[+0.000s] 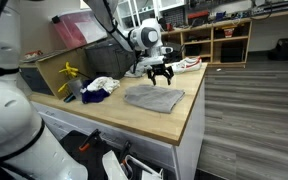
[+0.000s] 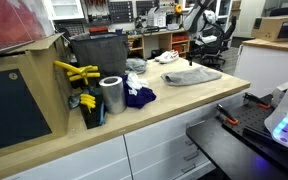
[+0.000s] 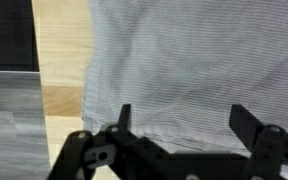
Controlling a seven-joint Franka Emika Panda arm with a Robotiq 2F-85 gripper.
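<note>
While its jaws stand wide, the end effector point(image 1: 159, 78) hangs over a grey cloth point(image 1: 154, 98) — empty.

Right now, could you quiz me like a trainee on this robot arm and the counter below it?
1. True or false: the gripper is shut on the grey cloth.
2. The grey cloth lies on: A) wooden countertop, B) floor, C) shelf.
3. Which lies nearer the metal can: blue cloth or grey cloth?
Key: 1 false, its jaws stand open; 2 A; 3 blue cloth.
</note>
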